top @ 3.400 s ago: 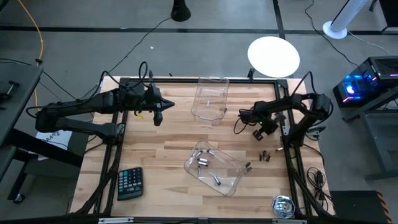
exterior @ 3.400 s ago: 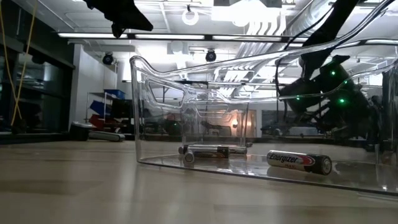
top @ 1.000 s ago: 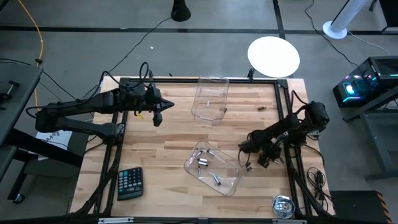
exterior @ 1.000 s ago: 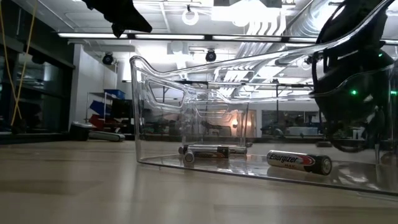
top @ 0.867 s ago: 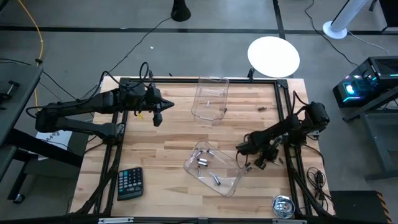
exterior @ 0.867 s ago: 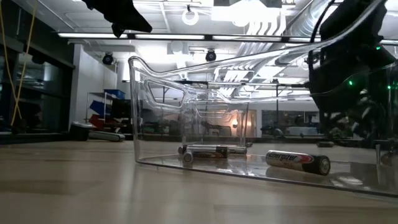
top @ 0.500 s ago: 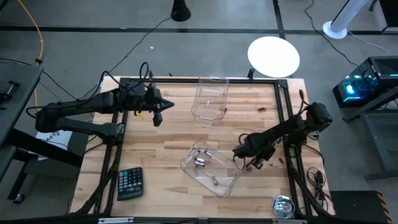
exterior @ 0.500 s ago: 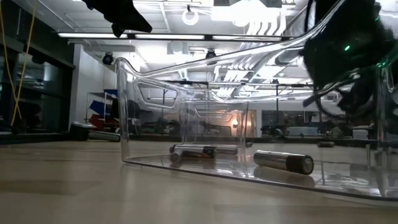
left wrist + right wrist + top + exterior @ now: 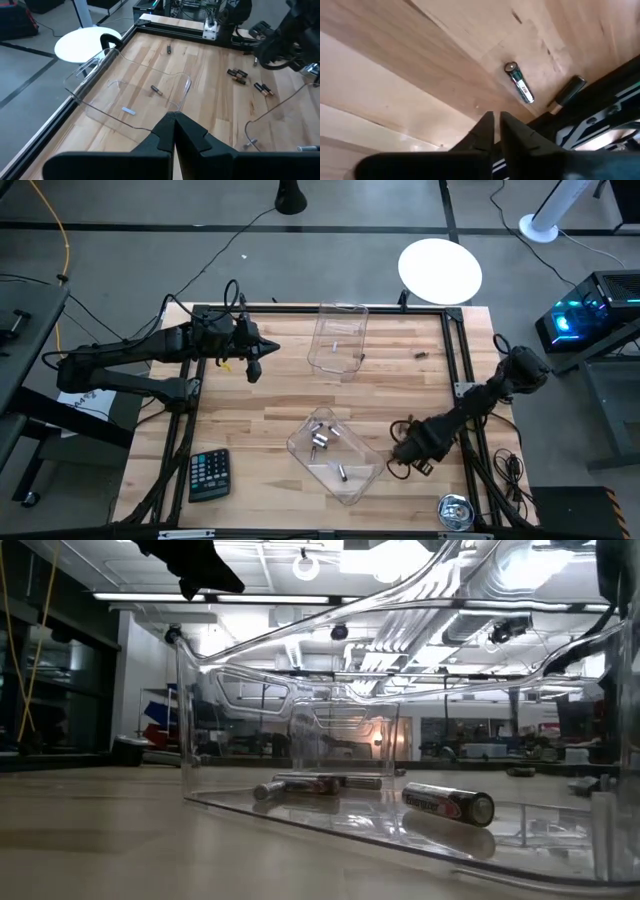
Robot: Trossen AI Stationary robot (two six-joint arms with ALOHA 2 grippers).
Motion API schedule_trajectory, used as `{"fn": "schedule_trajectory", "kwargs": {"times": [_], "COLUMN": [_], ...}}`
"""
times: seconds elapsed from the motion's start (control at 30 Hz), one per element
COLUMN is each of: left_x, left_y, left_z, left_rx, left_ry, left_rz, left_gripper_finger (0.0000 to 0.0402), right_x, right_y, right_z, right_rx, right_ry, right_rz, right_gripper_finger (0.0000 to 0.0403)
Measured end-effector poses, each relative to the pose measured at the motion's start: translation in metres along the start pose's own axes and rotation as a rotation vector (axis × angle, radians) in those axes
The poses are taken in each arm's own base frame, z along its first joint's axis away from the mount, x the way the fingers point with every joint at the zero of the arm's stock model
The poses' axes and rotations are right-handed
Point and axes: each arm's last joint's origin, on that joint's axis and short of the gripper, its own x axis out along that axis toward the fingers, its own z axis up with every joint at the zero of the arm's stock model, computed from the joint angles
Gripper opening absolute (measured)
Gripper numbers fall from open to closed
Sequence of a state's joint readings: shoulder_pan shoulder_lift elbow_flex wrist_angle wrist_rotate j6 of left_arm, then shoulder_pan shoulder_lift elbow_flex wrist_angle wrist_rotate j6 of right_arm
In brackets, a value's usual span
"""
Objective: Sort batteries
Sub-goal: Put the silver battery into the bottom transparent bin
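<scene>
The step in hand is judged to be the picking up of loose batteries from the table's right side for sorting into the clear trays; the right gripper [image 9: 408, 452] is seen low over the wooden table [image 9: 250, 420], just beside the right end of the near tray [image 9: 333, 452], and in its wrist view its fingers [image 9: 485, 125] stand only a narrow slit apart with nothing held between them; a green-banded battery [image 9: 519, 82] lies on the wood just ahead of them, close to the table's black frame; the next move is judged to call for wider jaws, alignment across that battery's length and a descent onto it, with care that it is not rolled under the frame.

The left gripper [image 9: 252, 369] is held above the table's far left, its fingers [image 9: 172, 131] pressed together and empty.

In the near tray several batteries are seen; one labelled cell [image 9: 448, 803] and a cluster of others [image 9: 300, 784] lie on its floor in the low view; one thin battery [image 9: 156, 90] lies just outside the far tray, which holds a small pale strip [image 9: 128, 111] whose nature cannot be told.

Other loose cells remain outside: a pair [image 9: 238, 75] and another [image 9: 262, 89] on the right of the table, and one [image 9: 422, 353] by the far right edge.
</scene>
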State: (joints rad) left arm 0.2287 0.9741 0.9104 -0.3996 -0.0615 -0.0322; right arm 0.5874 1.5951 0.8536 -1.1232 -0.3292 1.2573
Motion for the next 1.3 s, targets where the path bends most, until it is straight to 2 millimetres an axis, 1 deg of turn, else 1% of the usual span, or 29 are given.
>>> {"fn": "schedule_trajectory", "kwargs": {"times": [0.13, 0.27, 0.33, 0.4, 0.53, 0.6, 0.67, 0.7, 0.73, 0.77, 0.8, 0.83, 0.9, 0.97, 1.07, 1.13, 1.2, 1.3], "left_x": [0.0, 0.0, 0.0, 0.0, 0.0, 0.0, 0.0, 0.0, 0.0, -0.003, -0.006, -0.01, -0.02, -0.028, -0.035, -0.039, -0.041, -0.039], "left_y": [0.0, 0.0, 0.0, 0.0, 0.0, 0.0, 0.0, 0.0, 0.0, 0.0, 0.0, 0.0, 0.0, 0.001, 0.003, 0.004, 0.004, 0.004], "left_z": [0.0, 0.0, 0.0, 0.0, 0.0, 0.0, 0.0, 0.001, 0.002, 0.006, 0.012, 0.019, 0.031, 0.037, 0.039, 0.038, 0.035, 0.031], "left_rx": [0.0, -0.017, -0.027, -0.04, -0.045, -0.045, -0.045, -0.045, -0.052, -0.06, -0.063, -0.059, -0.03, 0.008, 0.028, 0.025, 0.026, 0.02], "left_ry": [0.0, 0.0, 0.0, 0.0, 0.0, 0.0, -0.002, -0.007, -0.023, -0.05, -0.089, -0.139, -0.224, -0.261, -0.269, -0.268, -0.244, -0.198], "left_rz": [0.002, 0.002, 0.002, 0.003, 0.003, 0.003, 0.003, 0.003, 0.002, 0.0, -0.003, -0.006, -0.003, 0.018, 0.062, 0.078, 0.082, 0.081], "left_gripper_finger": [0.0, 0.0, 0.0, 0.0, 0.0, 0.0, 0.0, 0.0, 0.0, 0.0, 0.0, 0.0, 0.0, 0.0, 0.0, 0.0, 0.0, 0.0], "right_x": [0.001, 0.012, 0.019, 0.026, 0.036, 0.039, 0.039, 0.038, 0.036, 0.034, 0.031, 0.029, 0.018, 0.002, -0.025, -0.043, -0.06, -0.086], "right_y": [-0.001, -0.011, -0.015, -0.016, -0.016, -0.017, -0.017, -0.017, -0.016, -0.015, -0.014, -0.015, -0.013, -0.008, -0.003, 0.006, 0.017, 0.041], "right_z": [0.0, 0.003, 0.004, 0.006, 0.009, 0.01, 0.01, 0.01, 0.009, 0.008, 0.006, 0.005, 0.001, -0.002, -0.008, -0.007, -0.002, 0.009], "right_rx": [-0.043, -0.041, -0.038, -0.048, -0.076, -0.063, -0.059, -0.055, -0.057, -0.069, -0.081, -0.081, -0.064, -0.046, -0.018, -0.006, -0.005, -0.055], "right_ry": [-0.027, -0.007, 0.005, 0.006, 0.007, 0.002, 0.003, 0.002, 0.003, -0.003, -0.014, -0.029, -0.025, -0.041, -0.117, -0.207, -0.335, -0.539], "right_rz": [-0.02, -0.068, -0.078, -0.058, 0.007, 0.008, 0.006, 0.001, -0.007, -0.015, -0.029, -0.064, -0.094, -0.112, -0.136, -0.085, 0.002, 0.241], "right_gripper_finger": [0.0079, 0.0139, 0.0159, 0.0168, 0.0171, 0.0163, 0.0136, 0.0112, 0.0079, 0.0045, 0.0025, 0.0019, 0.0021, 0.0012, 0.0008, 0.0006, 0.0004, 0.0005]}}
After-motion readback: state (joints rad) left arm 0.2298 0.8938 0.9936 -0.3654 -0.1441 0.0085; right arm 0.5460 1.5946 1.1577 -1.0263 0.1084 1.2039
